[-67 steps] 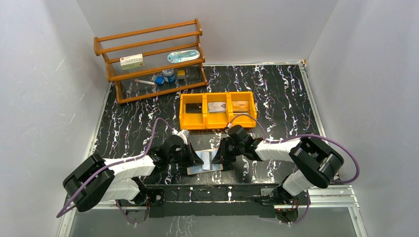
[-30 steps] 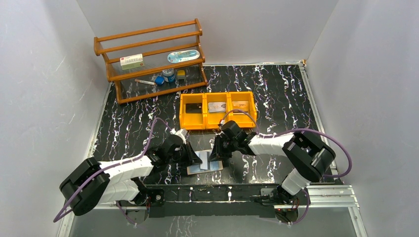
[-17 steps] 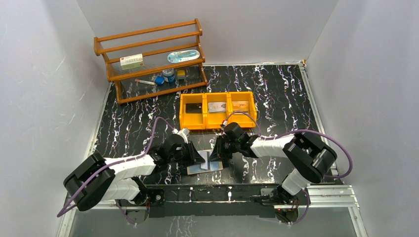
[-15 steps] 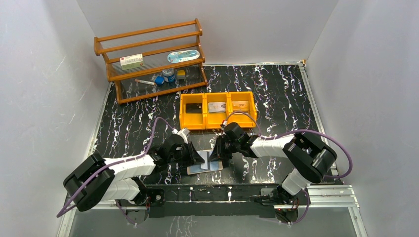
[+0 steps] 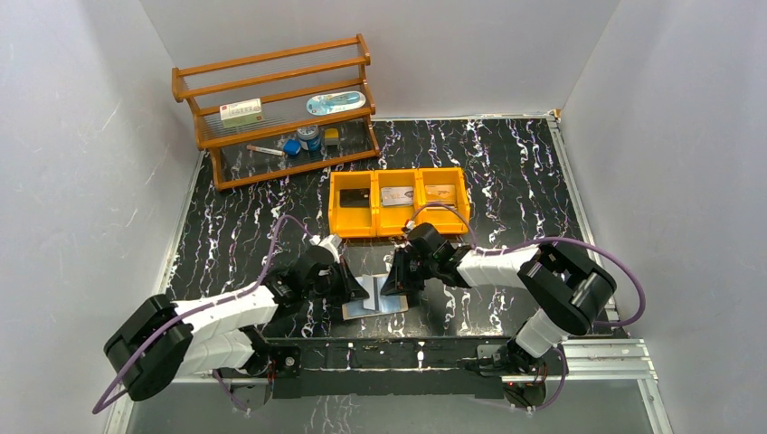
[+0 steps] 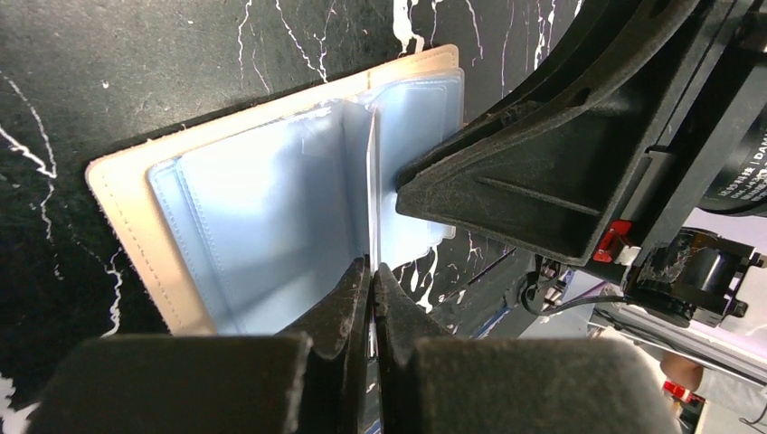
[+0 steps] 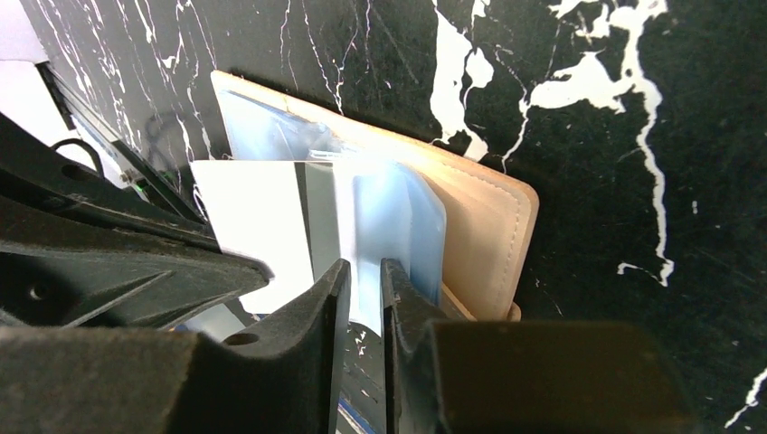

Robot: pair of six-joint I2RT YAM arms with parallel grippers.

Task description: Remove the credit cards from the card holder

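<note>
The card holder (image 5: pixel 376 304) lies open near the table's front edge, a tan cover (image 6: pixel 127 208) with pale blue pocket panels (image 6: pixel 262 208). My left gripper (image 6: pixel 371 268) is shut on a thin credit card (image 6: pixel 371 181) that stands on edge at the central crease. From the right wrist the same card (image 7: pixel 258 217) shows a white and grey face. My right gripper (image 7: pixel 364 271) has its jaws a narrow gap apart, with its tips on the right blue panel (image 7: pixel 398 203) beside the card. In the top view both grippers, left (image 5: pixel 358 289) and right (image 5: pixel 392 282), meet over the holder.
A yellow three-compartment bin (image 5: pixel 398 226) stands just behind the grippers, with cards lying in its middle (image 5: pixel 395 196) and right (image 5: pixel 440 192) compartments. A wooden shelf rack (image 5: pixel 276 108) with small items is at the back left. White walls close in both sides.
My left gripper has closed on the card, which now stands on edge at the crease. The left arm's elbow has shifted slightly outward. The right gripper has barely shifted.
</note>
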